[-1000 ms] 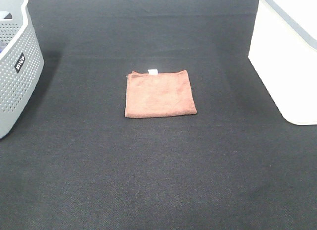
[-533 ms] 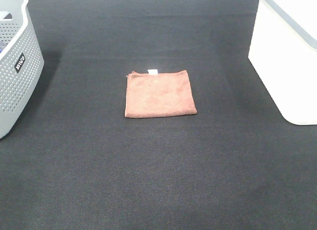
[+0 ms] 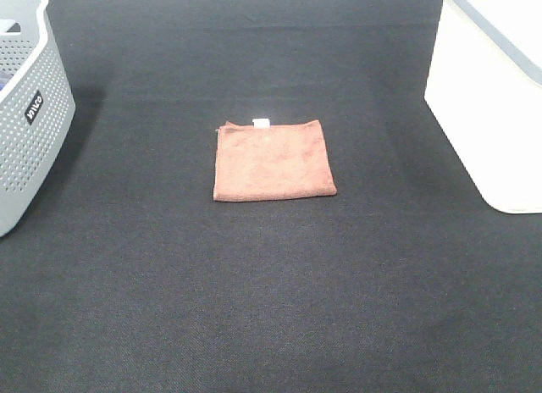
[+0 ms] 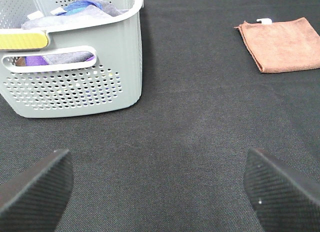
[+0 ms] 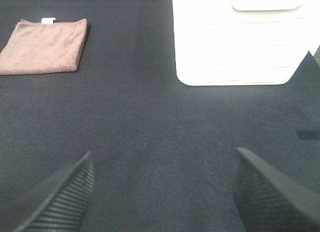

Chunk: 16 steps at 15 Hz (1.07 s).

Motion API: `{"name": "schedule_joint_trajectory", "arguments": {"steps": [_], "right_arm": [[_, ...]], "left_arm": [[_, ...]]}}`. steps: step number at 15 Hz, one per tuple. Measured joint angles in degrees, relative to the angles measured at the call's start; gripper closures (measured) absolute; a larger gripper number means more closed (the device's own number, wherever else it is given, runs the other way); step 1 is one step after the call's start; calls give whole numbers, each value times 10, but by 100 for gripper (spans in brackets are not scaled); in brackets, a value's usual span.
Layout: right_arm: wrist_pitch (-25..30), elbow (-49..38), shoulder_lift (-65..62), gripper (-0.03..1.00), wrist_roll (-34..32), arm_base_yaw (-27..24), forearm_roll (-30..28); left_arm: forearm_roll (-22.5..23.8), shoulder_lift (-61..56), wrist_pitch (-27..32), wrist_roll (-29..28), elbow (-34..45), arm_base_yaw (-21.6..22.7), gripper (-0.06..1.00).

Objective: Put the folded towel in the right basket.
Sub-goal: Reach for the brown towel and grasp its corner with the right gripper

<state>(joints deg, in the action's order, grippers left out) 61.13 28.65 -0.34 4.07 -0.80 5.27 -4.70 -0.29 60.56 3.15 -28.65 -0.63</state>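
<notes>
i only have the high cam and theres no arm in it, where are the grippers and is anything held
Observer: The left gripper is open, its jaws wide apart above bare mat, with nothing between them.
Operator: and the right
Observer: The right gripper is open and empty too, looking toward the white basket and the towel.
Operator: whats in the grey basket
Observer: The grey basket holds crumpled cloths, purple, blue and grey.

Soft, fuzzy terry-cloth towel [image 3: 273, 160]. Matt black, finely woven fabric table cover [image 3: 271, 308]. Smooth white plastic bin [image 3: 483, 113]. Matt grey plastic basket [image 3: 25, 147] with perforated walls.
</notes>
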Motion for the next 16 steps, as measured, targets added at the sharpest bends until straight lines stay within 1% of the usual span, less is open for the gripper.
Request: {"name": "schedule_joint_trajectory", "arguments": {"steps": [16], "right_arm": [[0, 0, 0, 25, 0, 0, 0]], "left_arm": [[0, 0, 0, 0, 0, 0, 7]]}}
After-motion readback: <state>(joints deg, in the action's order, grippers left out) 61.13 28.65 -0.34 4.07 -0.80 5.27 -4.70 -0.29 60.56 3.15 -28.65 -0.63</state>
